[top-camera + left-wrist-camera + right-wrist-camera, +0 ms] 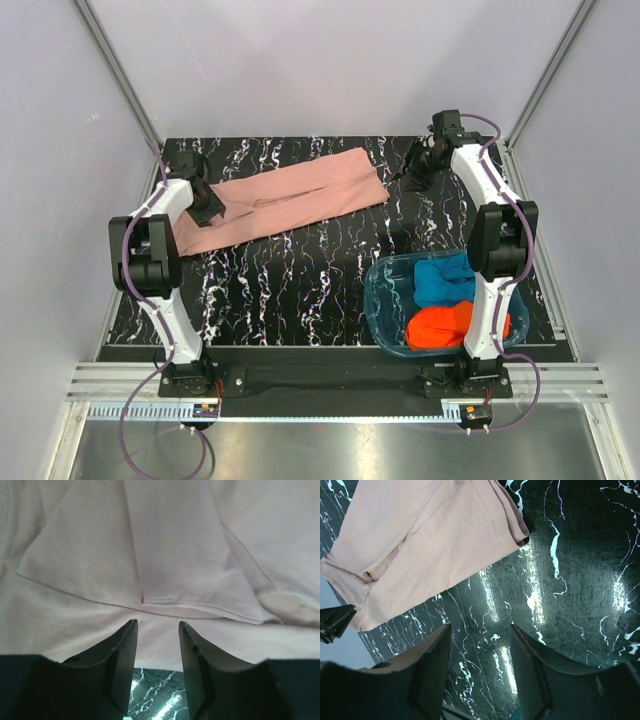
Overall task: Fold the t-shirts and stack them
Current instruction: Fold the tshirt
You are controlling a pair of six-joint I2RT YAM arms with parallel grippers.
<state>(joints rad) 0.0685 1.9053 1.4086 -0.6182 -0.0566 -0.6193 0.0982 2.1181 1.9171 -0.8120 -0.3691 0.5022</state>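
Where pink shirt lies, left hand parted, empty, above; right hand parted, empty, beside.

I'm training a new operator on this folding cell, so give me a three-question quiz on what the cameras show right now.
1. True or false: the pink t-shirt lies on the table, outside the tub.
2. How many t-shirts are in the tub? A one, B two, C three.
3. Fill in: the left gripper and right gripper are both ____.
Key: 1 true. 2 B: the blue t-shirt and the orange-red t-shirt. 3 open.
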